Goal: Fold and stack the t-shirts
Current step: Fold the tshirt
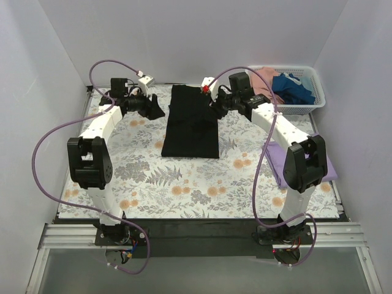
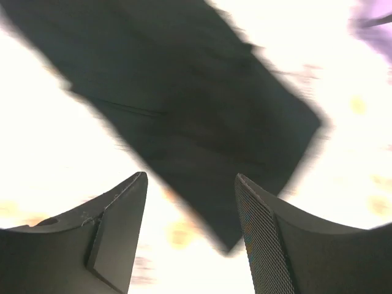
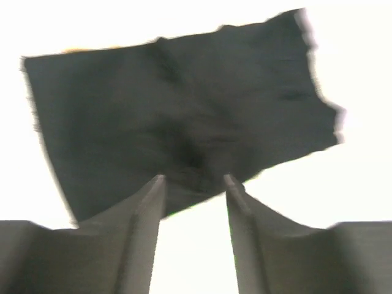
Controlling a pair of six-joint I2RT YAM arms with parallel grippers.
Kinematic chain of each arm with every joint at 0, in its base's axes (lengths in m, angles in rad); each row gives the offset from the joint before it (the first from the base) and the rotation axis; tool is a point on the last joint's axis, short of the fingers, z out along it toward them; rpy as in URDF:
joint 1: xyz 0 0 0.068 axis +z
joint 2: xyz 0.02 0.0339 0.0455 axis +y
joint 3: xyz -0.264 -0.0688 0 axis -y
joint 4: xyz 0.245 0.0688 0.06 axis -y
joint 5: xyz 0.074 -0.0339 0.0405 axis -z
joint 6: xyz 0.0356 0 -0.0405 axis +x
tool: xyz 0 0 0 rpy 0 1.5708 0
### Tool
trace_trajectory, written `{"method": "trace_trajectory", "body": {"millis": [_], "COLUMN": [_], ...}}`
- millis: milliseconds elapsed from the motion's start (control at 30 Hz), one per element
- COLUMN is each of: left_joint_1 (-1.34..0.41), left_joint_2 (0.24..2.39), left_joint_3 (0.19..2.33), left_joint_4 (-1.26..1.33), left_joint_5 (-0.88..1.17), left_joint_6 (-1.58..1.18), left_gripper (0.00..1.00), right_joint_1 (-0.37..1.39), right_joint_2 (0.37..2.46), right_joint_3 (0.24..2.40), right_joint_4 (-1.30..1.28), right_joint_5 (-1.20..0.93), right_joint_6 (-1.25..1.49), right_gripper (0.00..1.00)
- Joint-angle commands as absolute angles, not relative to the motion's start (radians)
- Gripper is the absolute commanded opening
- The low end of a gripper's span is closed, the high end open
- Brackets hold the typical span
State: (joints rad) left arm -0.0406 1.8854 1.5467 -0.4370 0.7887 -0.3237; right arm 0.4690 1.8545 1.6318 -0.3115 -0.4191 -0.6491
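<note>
Black t-shirt (image 1: pixel 191 122) is lying flat mid-table as a long folded strip on the flowery tablecloth (image 1: pixel 184 177). Left gripper (image 2: pixel 190 177) sits just off its left edge, fingers apart, nothing in them. Right gripper (image 3: pixel 195 179) is at the shirt's right edge, also spread with nothing pinched. The lavender shirt (image 1: pixel 274 160) lies folded on the right, half hidden under the right arm. The white basket (image 1: pixel 318 92) in the far right corner holds the pink shirt (image 1: pixel 266 75) and the dark blue shirt (image 1: pixel 295 89).

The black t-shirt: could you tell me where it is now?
In the top view, the black t-shirt lies folded, centre-back, between the left gripper and right gripper.
</note>
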Motion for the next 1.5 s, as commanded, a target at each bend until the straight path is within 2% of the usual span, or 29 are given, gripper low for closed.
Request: {"method": "trace_trajectory", "body": {"millis": [0, 33, 133, 333, 600, 867, 967, 1100, 1267, 1467], "left_joint_1": [-0.098, -0.103, -0.121, -0.127, -0.074, -0.029, -0.028, -0.028, -0.028, -0.032], "left_joint_2": [1.841, 1.841, 1.859, 1.942, 2.017, 1.999, 1.942, 1.792, 1.697, 1.692], "left_joint_3": [1.421, 1.396, 1.298, 1.220, 1.117, 1.052, 1.069, 1.150, 1.160, 1.101], "left_joint_4": [-0.597, -0.595, -0.540, -0.462, -0.413, -0.437, -0.532, -0.607, -0.551, -0.497], "left_joint_5": [0.980, 1.005, 1.068, 1.088, 0.969, 1.127, 1.181, 1.059, 0.925, 0.968], "left_joint_6": [-0.530, -0.584, -0.675, -0.778, -0.845, -0.853, -0.750, -0.545, -0.225, 0.181], "left_gripper": [0.57, 0.56, 0.50, 0.45, 0.45, 0.45, 0.45, 0.47, 0.47, 0.49], "right_joint_1": [0.479, 0.482, 0.495, 0.503, 0.457, 0.365, 0.360, 0.370, 0.440, 0.575], "right_joint_2": [1.859, 1.859, 1.862, 1.950, 2.009, 1.965, 1.893, 1.787, 1.735, 1.747], "right_joint_3": [1.571, 1.519, 1.425, 1.350, 1.174, 1.134, 1.152, 1.189, 1.224, 1.192], "right_joint_4": [-0.460, -0.450, -0.376, -0.295, -0.230, -0.302, -0.347, -0.347, -0.345, -0.273], "right_joint_5": [-0.625, -0.646, -0.689, -0.724, -0.644, -0.722, -0.770, -0.731, -0.542, -0.336], "right_joint_6": [-0.310, -0.275, -0.180, -0.069, -0.015, -0.054, -0.104, -0.170, -0.426, -0.650], "right_gripper": [0.45, 0.38, 0.31, 0.29, 0.27, 0.27, 0.28, 0.37, 0.58, 0.64]}}
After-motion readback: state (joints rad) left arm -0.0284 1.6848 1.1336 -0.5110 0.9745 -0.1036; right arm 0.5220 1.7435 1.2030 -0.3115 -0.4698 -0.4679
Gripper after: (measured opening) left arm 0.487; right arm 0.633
